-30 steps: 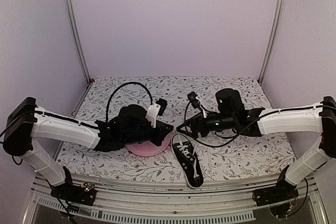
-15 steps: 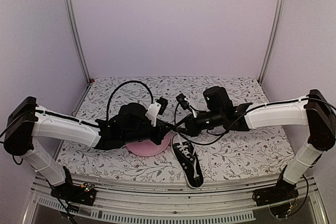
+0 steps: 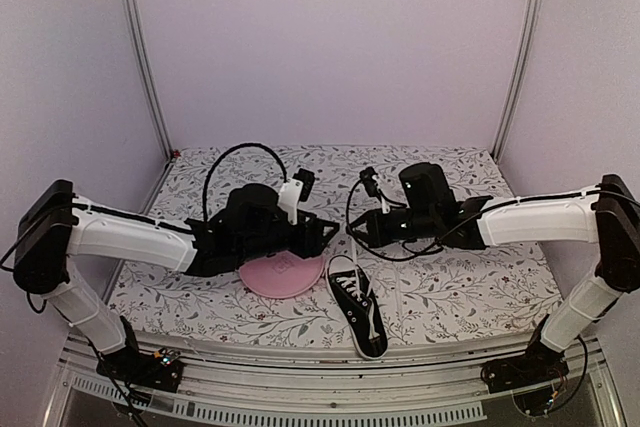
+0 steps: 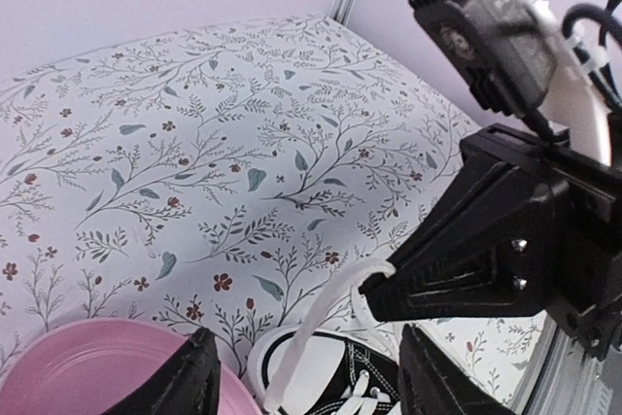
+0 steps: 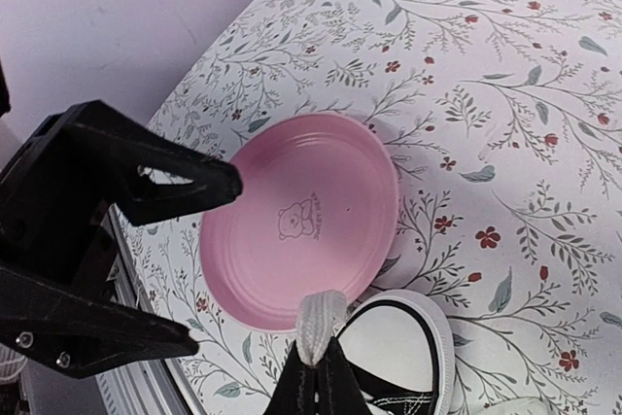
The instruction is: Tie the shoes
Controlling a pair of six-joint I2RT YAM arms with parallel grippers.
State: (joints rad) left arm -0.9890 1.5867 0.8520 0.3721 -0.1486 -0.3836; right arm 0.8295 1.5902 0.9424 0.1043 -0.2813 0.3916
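The shoe point(image 3: 359, 309), a black canvas sneaker with a white toe cap and white laces, lies on the flowered table near the front, toe pointing away from the arm bases. My right gripper point(image 5: 320, 364) is shut on a white lace point(image 5: 319, 320) just above the toe cap point(image 5: 408, 337). In the top view the right gripper point(image 3: 352, 234) hangs over the toe. My left gripper point(image 4: 309, 345) stands open, facing it from the left, with the lace point(image 4: 326, 323) running up between its fingers untouched. In the top view the left gripper point(image 3: 325, 231) almost meets the right one.
A pink plate point(image 3: 280, 277) lies on the table beside the shoe's toe, under the left gripper; the right wrist view shows its inside point(image 5: 301, 221). The table's front edge runs just beyond the heel. Enclosure posts point(image 3: 140, 57) stand at the back corners.
My left gripper has opened and let go of the lace. My right gripper came in from the right, shut on the lace and now holds it raised over the toe.
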